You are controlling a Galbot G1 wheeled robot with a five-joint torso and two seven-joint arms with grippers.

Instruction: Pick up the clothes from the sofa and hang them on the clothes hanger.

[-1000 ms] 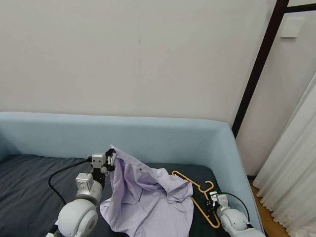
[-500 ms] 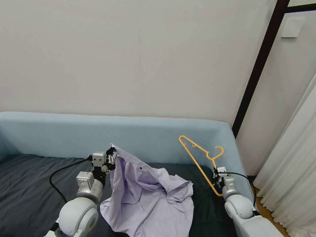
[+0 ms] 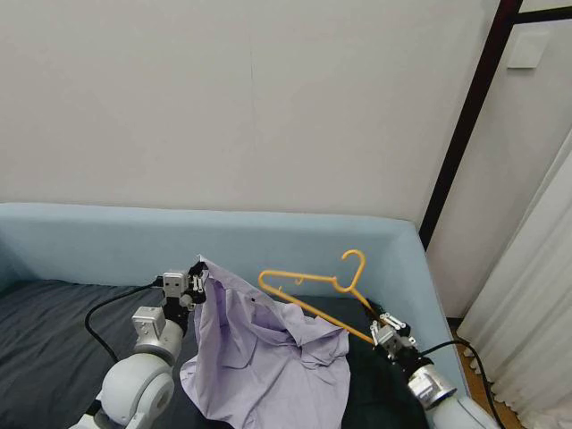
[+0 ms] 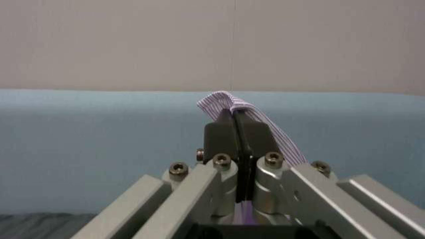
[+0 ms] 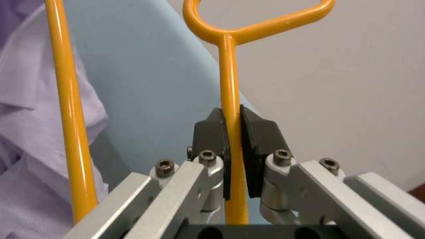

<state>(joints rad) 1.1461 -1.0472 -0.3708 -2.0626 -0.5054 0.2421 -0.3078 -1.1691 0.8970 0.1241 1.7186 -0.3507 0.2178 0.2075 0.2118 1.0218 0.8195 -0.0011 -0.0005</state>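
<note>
Swung round since a second ago, the orange hanger (image 5: 228, 64) now slants low over the sofa (image 3: 107, 243), its long axis running from the right gripper (image 3: 386, 332) toward the shirt (image 3: 268, 366), hook pointing up. Right jaws clamp one end of the hanger, and the left gripper (image 4: 234, 117) has its jaws pinched on a shirt edge, holding it up. Both are in hand, but the hanger is not yet inside the shirt.

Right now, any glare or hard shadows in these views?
Head view: soft light on the wall, faint shading across the shirt. Right wrist view: highlights streak the hanger in the right gripper. Left wrist view: flat light, left gripper pinching shirt.
</note>
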